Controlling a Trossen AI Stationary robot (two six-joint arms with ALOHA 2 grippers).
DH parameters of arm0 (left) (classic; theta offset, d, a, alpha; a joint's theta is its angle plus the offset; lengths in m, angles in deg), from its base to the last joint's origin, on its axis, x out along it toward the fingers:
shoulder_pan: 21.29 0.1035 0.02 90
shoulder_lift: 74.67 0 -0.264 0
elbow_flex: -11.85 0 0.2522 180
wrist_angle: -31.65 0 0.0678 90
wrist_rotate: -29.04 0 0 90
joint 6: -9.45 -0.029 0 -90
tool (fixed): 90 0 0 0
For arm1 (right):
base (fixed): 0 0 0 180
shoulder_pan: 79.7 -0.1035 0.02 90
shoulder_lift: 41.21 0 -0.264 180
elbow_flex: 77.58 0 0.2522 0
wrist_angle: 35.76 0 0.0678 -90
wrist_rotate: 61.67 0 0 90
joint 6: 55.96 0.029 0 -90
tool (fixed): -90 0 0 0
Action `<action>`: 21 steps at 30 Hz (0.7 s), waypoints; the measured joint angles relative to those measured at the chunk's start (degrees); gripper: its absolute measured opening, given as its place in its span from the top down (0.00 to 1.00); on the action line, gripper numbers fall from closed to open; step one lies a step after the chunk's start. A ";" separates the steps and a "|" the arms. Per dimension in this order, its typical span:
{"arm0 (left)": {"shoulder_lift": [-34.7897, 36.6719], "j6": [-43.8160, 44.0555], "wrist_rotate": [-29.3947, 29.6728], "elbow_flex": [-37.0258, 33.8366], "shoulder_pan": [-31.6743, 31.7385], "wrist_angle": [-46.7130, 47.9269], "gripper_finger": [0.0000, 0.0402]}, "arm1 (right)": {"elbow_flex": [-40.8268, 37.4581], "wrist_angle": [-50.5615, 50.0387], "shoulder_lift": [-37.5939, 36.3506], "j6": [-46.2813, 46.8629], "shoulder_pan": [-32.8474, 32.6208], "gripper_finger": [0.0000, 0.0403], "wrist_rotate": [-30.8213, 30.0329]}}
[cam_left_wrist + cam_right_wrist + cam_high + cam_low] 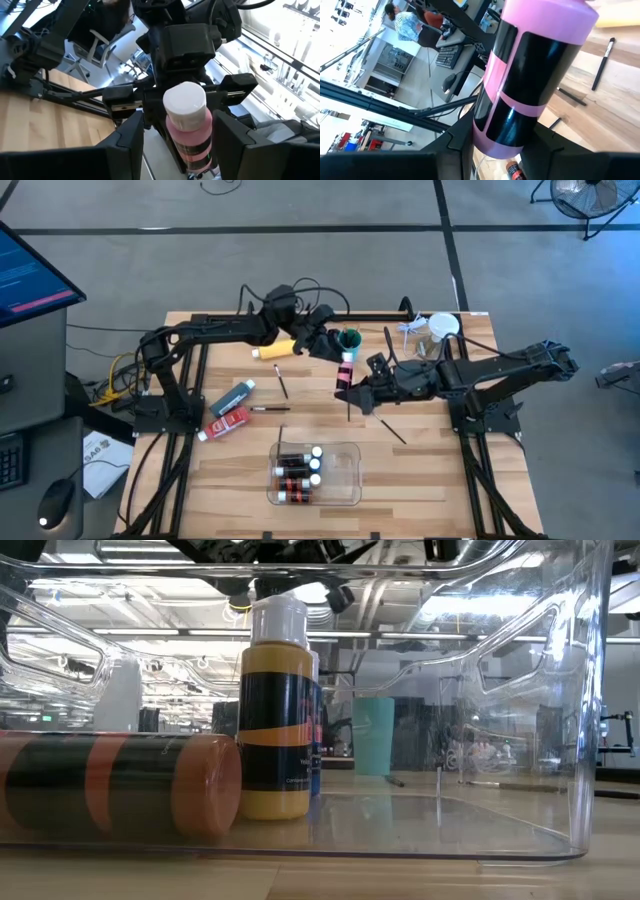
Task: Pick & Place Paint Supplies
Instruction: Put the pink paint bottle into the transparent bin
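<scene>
A: From above, the pink bottle (346, 371) hangs over the worktop (420, 470) between both grippers: left gripper (335, 350) by its cap, right gripper (349, 393) clamped on its base.

B: Nearby?

A: Teal cup (351, 338) just behind; tray (350, 480) well apart.

B: Left wrist?

A: Cap (184, 103) points at the camera, between jaws that stand apart; whether they touch it can't be told.

B: Right wrist?

A: Jaws grip the bottle's (532, 80) base.

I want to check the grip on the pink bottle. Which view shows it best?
The left wrist view: the pink bottle shows with its white cap, the left hand on either side. The right wrist view shows only its pink-and-black body, between the right hand. The high view shows it small, between both hands. The low view misses it.
</scene>
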 joint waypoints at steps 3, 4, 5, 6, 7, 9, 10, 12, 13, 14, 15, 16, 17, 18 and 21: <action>0.00 -0.02 0.62 0.00 -0.54 -0.06 0.65 | 0.00 -0.24 0.00 -0.01 -0.03 0.72 0.20; 0.00 -0.03 1.00 0.00 -0.70 -0.18 0.65 | 0.00 -0.25 0.00 0.00 -0.03 0.72 0.21; 0.00 -0.02 1.33 0.02 -0.86 -0.23 0.65 | 0.00 -0.25 0.00 -0.02 -0.03 0.72 0.21; 0.00 -0.01 1.66 0.10 -1.00 -0.25 0.65 | 0.00 -0.25 0.00 -0.02 -0.03 0.72 0.21; 0.00 -0.03 1.74 0.30 -1.10 -0.19 0.65 | 0.00 -0.25 0.00 -0.03 -0.03 0.72 0.21; 0.00 -0.03 2.09 0.91 -1.35 -0.12 0.65 | 0.00 -0.29 0.00 -0.09 -0.03 0.72 0.23; 0.00 -0.03 2.12 1.33 -1.40 -0.13 0.65 | 0.00 -0.37 0.00 -0.11 -0.03 0.72 0.23; 0.00 -0.03 2.21 2.00 -1.44 -0.22 0.65 | 0.00 -0.73 0.00 -0.11 -0.03 0.72 0.25; 0.00 -0.03 2.24 2.26 -1.44 -0.19 0.65 | 0.00 -0.73 0.00 -0.13 -0.03 0.72 0.25; 0.00 -0.02 2.24 2.46 -1.44 -0.12 0.65 | 0.00 -0.73 0.00 -0.14 -0.03 0.72 0.25; 0.00 -0.03 2.25 2.63 -1.42 -0.08 0.65 | 0.00 -0.73 0.00 -0.32 -0.03 0.72 0.24; 0.00 -0.01 2.24 2.67 -1.42 -0.10 0.65 | 0.00 -0.73 0.00 -0.66 -0.03 0.72 0.25; 0.00 -0.03 2.22 2.69 -1.42 -0.12 0.65 | 0.00 -0.74 0.00 -0.82 -0.03 0.72 0.25; 0.00 -0.03 2.18 2.69 -1.42 -0.09 0.65 | 0.00 -0.76 0.00 -0.88 -0.03 0.72 0.25; -0.05 -0.03 2.35 2.69 -1.69 0.04 0.65 | 0.00 -0.77 0.00 -1.00 -0.03 0.72 0.25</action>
